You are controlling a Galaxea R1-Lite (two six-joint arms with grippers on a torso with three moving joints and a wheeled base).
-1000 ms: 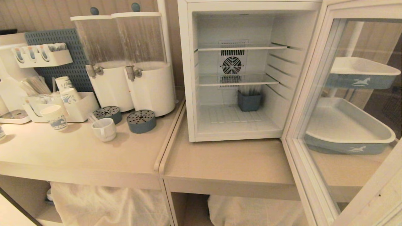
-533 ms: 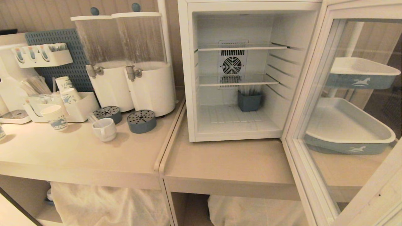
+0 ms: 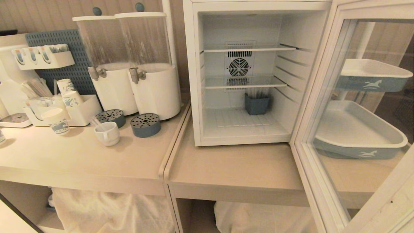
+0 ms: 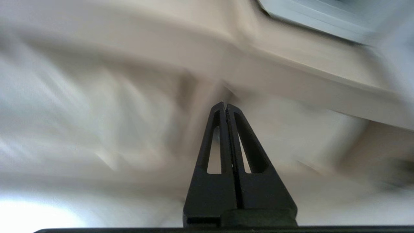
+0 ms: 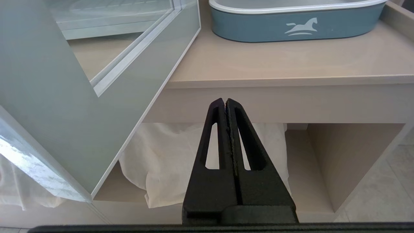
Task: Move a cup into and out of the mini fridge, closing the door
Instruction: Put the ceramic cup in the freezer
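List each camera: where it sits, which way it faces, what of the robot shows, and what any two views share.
Head view: on the head, facing forward and down at the cup on the counter and the open mini fridge; no arm shows.
Left wrist view: behind the shut left gripper, facing blurred beige furniture.
Right wrist view: behind the shut right gripper, low, facing the counter's front edge.
Shared: head and right wrist views both show the door and blue tray.
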